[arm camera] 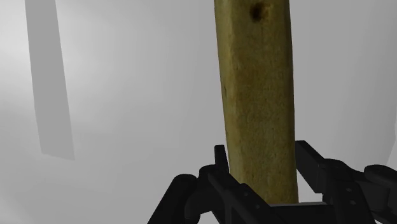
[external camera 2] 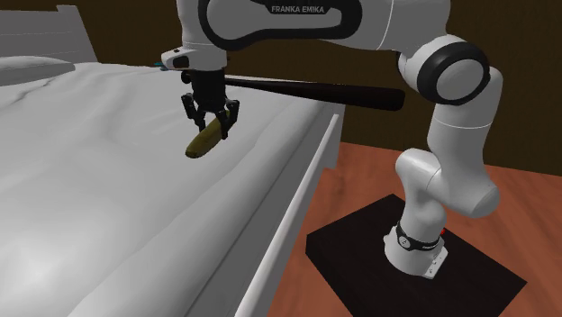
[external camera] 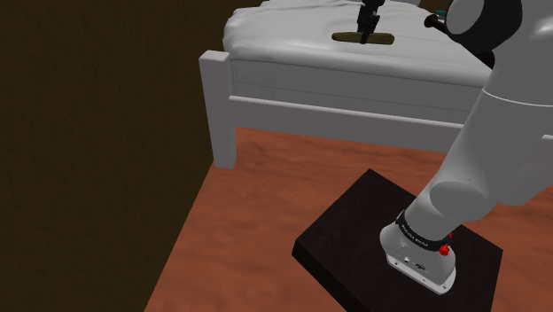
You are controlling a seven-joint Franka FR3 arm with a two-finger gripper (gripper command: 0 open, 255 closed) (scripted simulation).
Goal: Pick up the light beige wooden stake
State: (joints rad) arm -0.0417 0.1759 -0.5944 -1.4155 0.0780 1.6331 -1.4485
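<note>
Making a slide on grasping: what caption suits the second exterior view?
Franka arm's black gripper clasps a yellow-brown wooden stake over the white bed.

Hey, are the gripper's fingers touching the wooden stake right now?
Touching. In the wrist view the gripper clasps the stake: both black fingers sit flush against its sides, with no gap showing.

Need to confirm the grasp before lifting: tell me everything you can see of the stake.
The stake is a long, flat-sided, olive-tan piece with a wood-grain look and a dark knot near its far end. The end effector clasps it, with black fingers against its two long sides. It sits over the white bed; whether it touches the bedding I cannot tell.
</note>
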